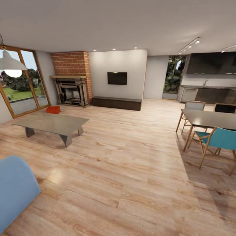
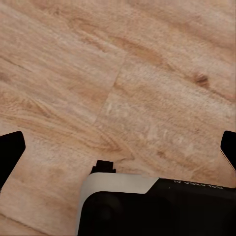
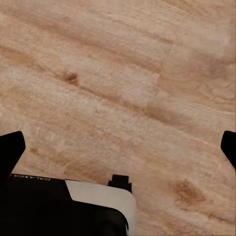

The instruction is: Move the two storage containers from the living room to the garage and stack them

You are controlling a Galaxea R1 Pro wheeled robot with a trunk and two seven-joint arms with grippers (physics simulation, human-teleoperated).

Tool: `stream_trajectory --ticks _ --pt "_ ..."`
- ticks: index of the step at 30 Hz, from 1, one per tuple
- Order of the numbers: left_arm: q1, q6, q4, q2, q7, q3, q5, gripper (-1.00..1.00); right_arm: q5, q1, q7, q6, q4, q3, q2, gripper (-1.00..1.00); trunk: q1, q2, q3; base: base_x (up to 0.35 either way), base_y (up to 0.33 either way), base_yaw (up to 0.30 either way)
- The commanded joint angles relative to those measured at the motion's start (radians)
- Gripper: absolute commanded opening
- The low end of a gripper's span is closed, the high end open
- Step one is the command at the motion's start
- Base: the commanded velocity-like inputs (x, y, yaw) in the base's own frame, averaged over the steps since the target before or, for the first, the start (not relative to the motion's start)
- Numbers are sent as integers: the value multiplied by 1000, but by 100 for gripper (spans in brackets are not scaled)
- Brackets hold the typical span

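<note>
I am in the living room with its light wood-plank floor [image 1: 131, 170]. One orange-red storage container [image 1: 53, 109] sits on the planks far ahead on the left, between the brick fireplace [image 1: 72, 88] and the low grey coffee table [image 1: 52, 124]. The other container and the garage are out of view. My left gripper [image 2: 118, 152] hangs open over bare planks, its dark fingertips [image 2: 11, 150] wide apart with nothing between them. My right gripper [image 3: 118, 152] is likewise open over the planks, holding nothing.
A blue sofa corner [image 1: 14, 190] is close at the lower left. A dining table [image 1: 209, 119] with chairs [image 1: 218, 139] stands at the right. A long dark cabinet [image 1: 116, 102] under the wall TV [image 1: 117, 78] lines the far wall. A wide stretch of floor runs ahead.
</note>
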Motion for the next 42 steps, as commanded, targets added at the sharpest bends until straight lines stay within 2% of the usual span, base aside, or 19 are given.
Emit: stream_trajectory --ticks 1,42 --pt "-2 -7 4 0 2 4 1 100 10 -2 1 -8 4 -7 -1 100 1 -2 -2 326 0 0" --pt "-2 -9 4 1 3 5 5 100 15 -2 1 -7 4 -8 -1 100 1 -2 -2 326 0 0"
